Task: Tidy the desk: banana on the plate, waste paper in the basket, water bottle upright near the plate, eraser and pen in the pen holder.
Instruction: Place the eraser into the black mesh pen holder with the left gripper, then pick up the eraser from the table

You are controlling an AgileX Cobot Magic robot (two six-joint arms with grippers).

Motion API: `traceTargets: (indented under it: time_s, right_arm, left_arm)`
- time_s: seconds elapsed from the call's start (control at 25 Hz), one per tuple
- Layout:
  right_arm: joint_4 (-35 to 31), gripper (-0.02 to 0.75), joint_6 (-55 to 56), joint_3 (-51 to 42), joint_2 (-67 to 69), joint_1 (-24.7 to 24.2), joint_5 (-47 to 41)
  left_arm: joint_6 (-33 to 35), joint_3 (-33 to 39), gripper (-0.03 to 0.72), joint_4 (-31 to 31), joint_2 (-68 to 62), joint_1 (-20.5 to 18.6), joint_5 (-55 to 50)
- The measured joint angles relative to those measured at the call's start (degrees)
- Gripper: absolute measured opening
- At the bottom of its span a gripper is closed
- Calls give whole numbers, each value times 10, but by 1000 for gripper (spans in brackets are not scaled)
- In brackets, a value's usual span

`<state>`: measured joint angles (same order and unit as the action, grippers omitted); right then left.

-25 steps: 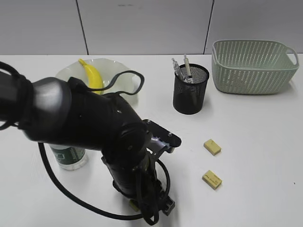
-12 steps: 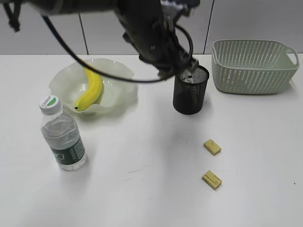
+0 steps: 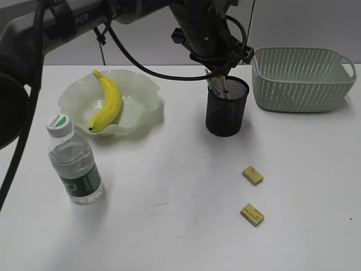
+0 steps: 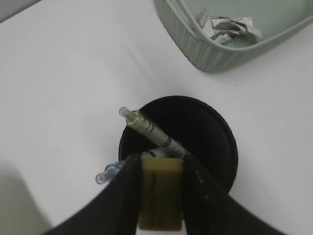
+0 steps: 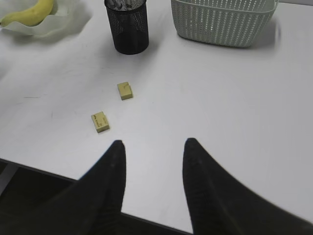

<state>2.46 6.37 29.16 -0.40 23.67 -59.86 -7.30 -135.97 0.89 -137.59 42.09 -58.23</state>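
Observation:
My left gripper (image 4: 160, 164) is shut on a yellow eraser (image 4: 161, 196) and holds it just above the black mesh pen holder (image 3: 227, 107), which has pens (image 4: 151, 131) in it. In the exterior view the gripper (image 3: 220, 74) hangs over the holder's rim. Two more yellow erasers (image 3: 252, 175) (image 3: 252, 214) lie on the white desk (image 3: 180, 226). The banana (image 3: 109, 101) lies in the pale-green plate (image 3: 144, 93). The water bottle (image 3: 74, 164) stands upright in front of the plate. Waste paper (image 4: 225, 25) lies in the basket (image 3: 302, 79). My right gripper (image 5: 154, 149) is open and empty above the desk's front edge.
The two loose erasers also show in the right wrist view (image 5: 125, 90) (image 5: 100, 121), in front of the pen holder (image 5: 127, 27). The basket (image 5: 222, 19) stands at the back right. The left arm's cable hangs over the plate.
My left arm has risen from the front of the desk with an eraser and swung to the back, over the pen holder. It is now above the holder's rim.

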Motion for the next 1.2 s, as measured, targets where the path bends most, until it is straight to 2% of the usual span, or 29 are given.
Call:
traceTargets:
  time_s: [0.24,0.32,0.44,0.52,0.64,0.84,0.92,1.0,1.08,1.2]
  right_arm:
    - [0,319,0,0,0,0,0]
    - [0,319,0,0,0,0,0]
    - [0,319,0,0,0,0,0]
    - [0,319,0,0,0,0,0]
    - [0,319,0,0,0,0,0]
    - [0,319,0,0,0,0,0]
    - [0,319,0,0,0,0,0]
    - [0,319,0,0,0,0,0]
    - [0,319,0,0,0,0,0]
    - [0,319,0,0,0,0,0]
  left_arm:
    - [0,-5,196,-4,-6,0,44]
    - [0,-5,279,-13,-6,0,62]
    - [0,-5,473,-18,-6,0,70]
    - [0,-5,515,-17,-6,0,67]
    - [0,-5,510,-12,0,0,55]
    - [-1,4,407,43,65,2,-3]
    - [-2,37,386,64,113,3,-7]
    - [-4,110,376,91,182,10,6]
    - [-19,214,373,116,260,24,47]
    - [-67,427,373,147,408,40,124]
